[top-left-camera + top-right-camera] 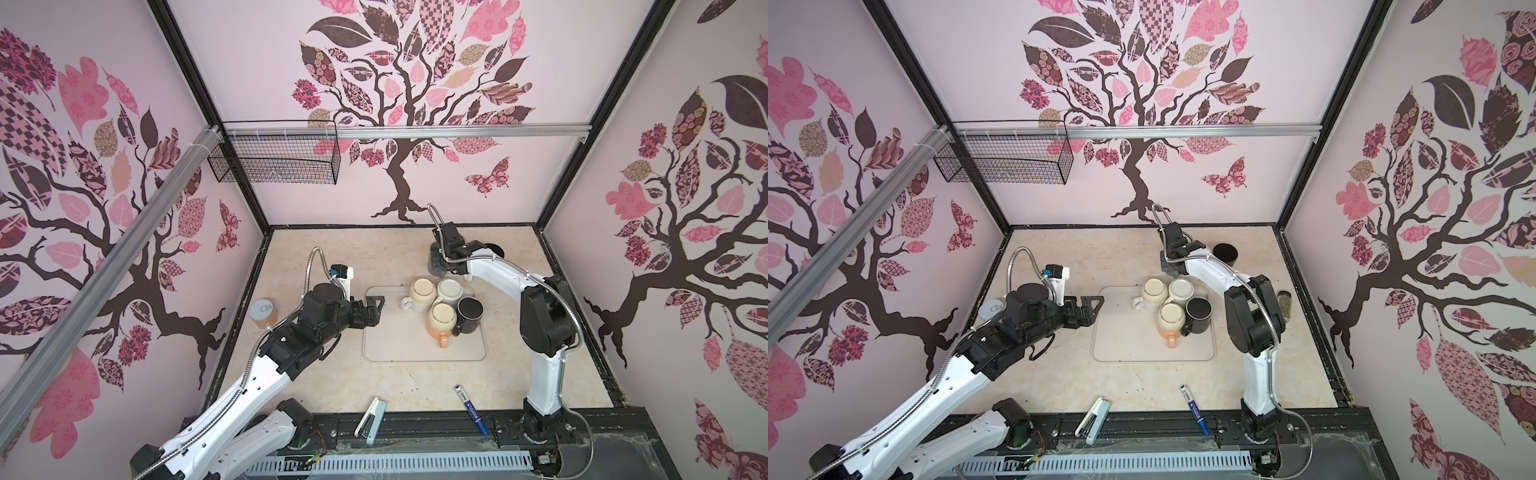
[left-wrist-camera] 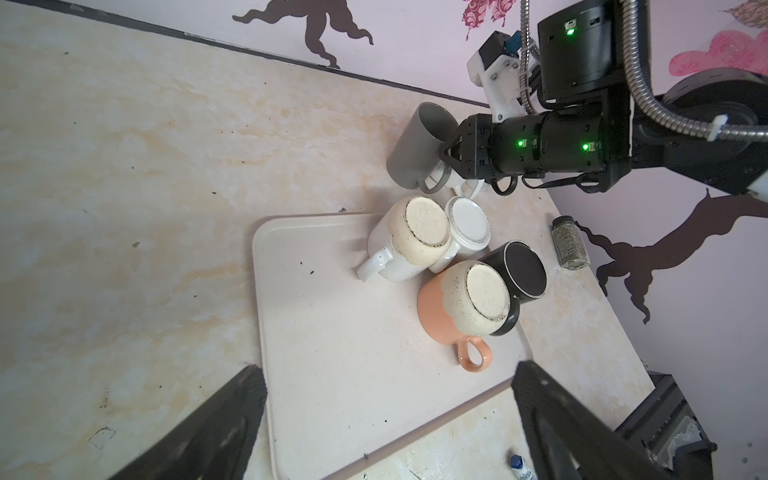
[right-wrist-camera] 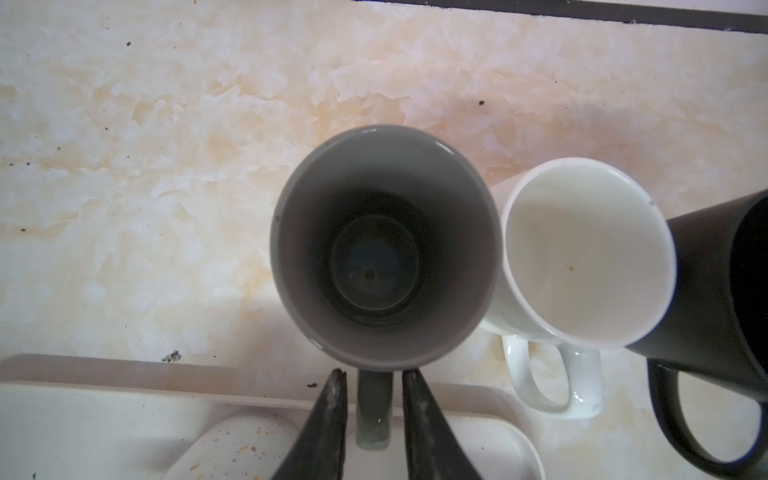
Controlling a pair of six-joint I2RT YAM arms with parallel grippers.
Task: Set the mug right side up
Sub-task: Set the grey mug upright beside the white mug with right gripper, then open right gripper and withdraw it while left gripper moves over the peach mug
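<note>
odds and ends around the marble-look tabletop point(image 1: 324, 374)
a white stapler point(image 1: 370, 417) and a blue marker pen point(image 1: 471, 409) lie apart near the front edge; a tan canister point(image 1: 264, 313) with a white lid stands at the left, a herb jar point(image 1: 1284, 302) at the right; a black wire basket point(image 1: 274, 156) hangs on the back rail.

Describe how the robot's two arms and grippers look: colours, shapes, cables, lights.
The left arm and right arm have white links, black joints and ribbed silver cable hoses. Green lights glow near the right wrist. The left gripper and right gripper are black and tapered.
</note>
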